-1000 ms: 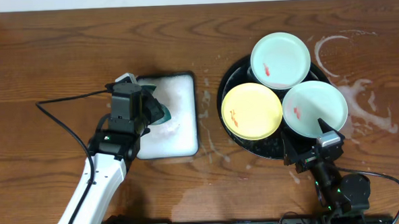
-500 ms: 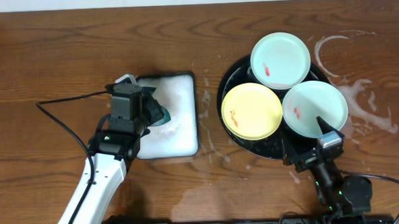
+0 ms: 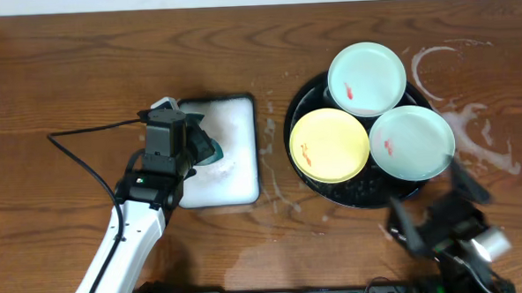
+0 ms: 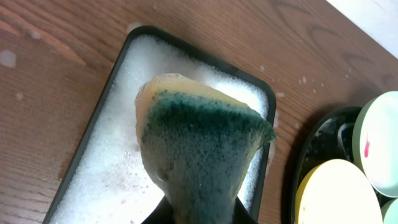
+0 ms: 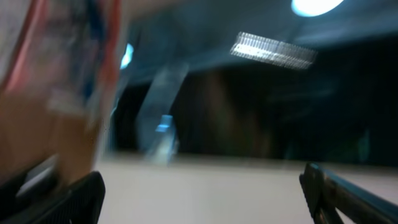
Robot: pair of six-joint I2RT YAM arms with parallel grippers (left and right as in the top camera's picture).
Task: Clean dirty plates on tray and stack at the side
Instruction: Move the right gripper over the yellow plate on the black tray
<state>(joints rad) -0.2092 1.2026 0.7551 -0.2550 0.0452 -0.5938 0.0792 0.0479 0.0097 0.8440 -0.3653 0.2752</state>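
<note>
Three plates lie on the round black tray (image 3: 295, 105): a mint one (image 3: 367, 78) at the back with a red smear, a yellow one (image 3: 330, 144) with orange marks, and a mint one (image 3: 411, 141) on the right with a faint red smear. My left gripper (image 3: 197, 147) is shut on a green-and-yellow sponge (image 3: 212, 149) held over the white foam tray (image 3: 229, 121). In the left wrist view the sponge (image 4: 200, 140) fills the middle, and the left gripper (image 4: 199, 219) pinches its lower end. My right gripper (image 3: 436, 202) is open and blurred, in front of the black tray. The right wrist view is blurred, and the right gripper (image 5: 202, 196) holds nothing.
Soapy white smears (image 3: 472, 124) mark the table right of the black tray. A wet patch (image 3: 274, 252) lies near the front edge. The left arm's black cable (image 3: 75, 137) loops over the table on the left. Foam (image 4: 106, 162) covers the rectangular tray.
The right gripper has drawn back from the right mint plate's front rim toward the front right, swinging fast and blurring. The left arm and sponge have not moved.
</note>
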